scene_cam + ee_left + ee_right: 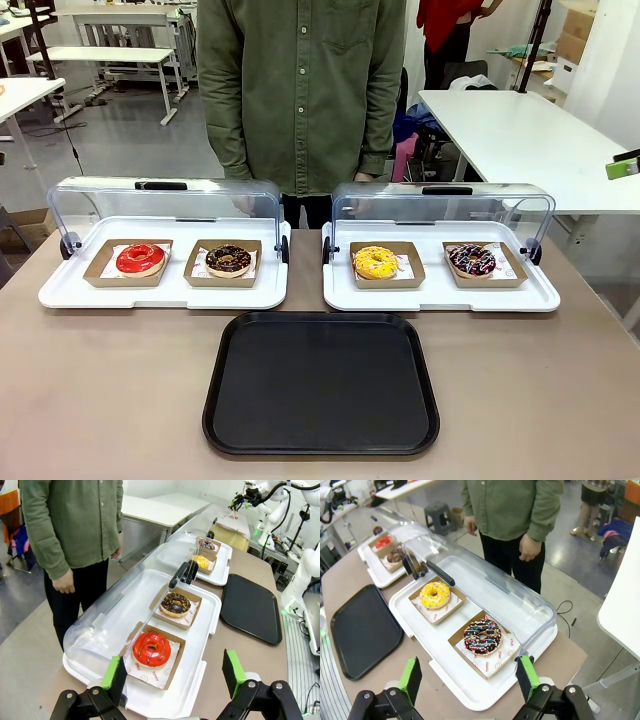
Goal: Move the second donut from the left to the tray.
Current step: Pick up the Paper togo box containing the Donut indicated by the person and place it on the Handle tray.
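the second donut from the left (pixel 229 259), choc glaze w/ pale sprinkles, sits in its brown cardboard holder (pixel 197 270) on the left white display tray (pixel 160 294), in the right-hand spot just beside the red donut (pixel 140 258). the clear lid (pixel 165 203) is swung up behind it, so the front is open. the tray (pixel 320 395), black and bare, lies on the worktop (pixel 90 400) near the display tray's front edge. the left end effector (pixel 175 672) hovers at the red-donut end of that display tray, fingers spread wide, holding nothing. the right end effector (pixel 469 677) is likewise spread and empty above the other display tray (pixel 470 690), by the multi-sprinkle donut (pixel 482 636) and the yellow donut (pixel 435 594). risks, as i judge them: the red donut is nearer the left end effector, so a wrong pick is easy. pinching the glaze would smear or crush it. the holder edge is safer, but thin card may flex and tip the donut out. the lid's black handle (pixel 182 574) is close behind and could get knocked on approach. the display tray rim could catch the holder on the way out. the person (pixel 300 90) stands at the far side, hands down, not in the way.
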`<state>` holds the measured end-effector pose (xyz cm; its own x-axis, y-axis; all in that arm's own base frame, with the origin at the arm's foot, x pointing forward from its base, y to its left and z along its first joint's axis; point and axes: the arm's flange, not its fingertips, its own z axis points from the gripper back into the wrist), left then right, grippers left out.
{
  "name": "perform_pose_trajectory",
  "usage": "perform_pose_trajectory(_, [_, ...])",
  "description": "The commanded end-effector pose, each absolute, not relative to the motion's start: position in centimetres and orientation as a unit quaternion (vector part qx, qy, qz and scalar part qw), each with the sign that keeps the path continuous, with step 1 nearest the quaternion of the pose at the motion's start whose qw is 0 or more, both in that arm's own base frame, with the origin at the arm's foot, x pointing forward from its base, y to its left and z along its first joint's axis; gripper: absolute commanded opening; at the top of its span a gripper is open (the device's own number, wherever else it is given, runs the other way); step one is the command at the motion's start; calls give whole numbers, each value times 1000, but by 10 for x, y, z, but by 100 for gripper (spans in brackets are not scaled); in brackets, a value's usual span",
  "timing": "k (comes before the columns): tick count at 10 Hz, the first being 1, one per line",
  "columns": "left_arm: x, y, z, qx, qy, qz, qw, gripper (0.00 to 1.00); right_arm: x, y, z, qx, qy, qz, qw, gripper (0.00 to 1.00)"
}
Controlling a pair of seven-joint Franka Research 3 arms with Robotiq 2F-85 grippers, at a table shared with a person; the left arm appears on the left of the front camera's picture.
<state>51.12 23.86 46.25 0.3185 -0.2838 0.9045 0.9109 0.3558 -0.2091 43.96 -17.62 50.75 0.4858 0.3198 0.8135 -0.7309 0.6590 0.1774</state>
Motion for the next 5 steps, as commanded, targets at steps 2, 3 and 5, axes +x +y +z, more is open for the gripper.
perform_pose_trajectory(2, [510,238,464,-387,-408,-419,713,100,437,-172,509,264,-397,315,821,100])
perform_pose_trajectory(3, [510,238,464,-387,-408,-419,713,100,437,-172,509,264,-397,315,821,100])
perform_pose_trajectory(5, [510,238,464,-387,-408,-419,713,100,437,-172,509,264,-397,315,821,100])
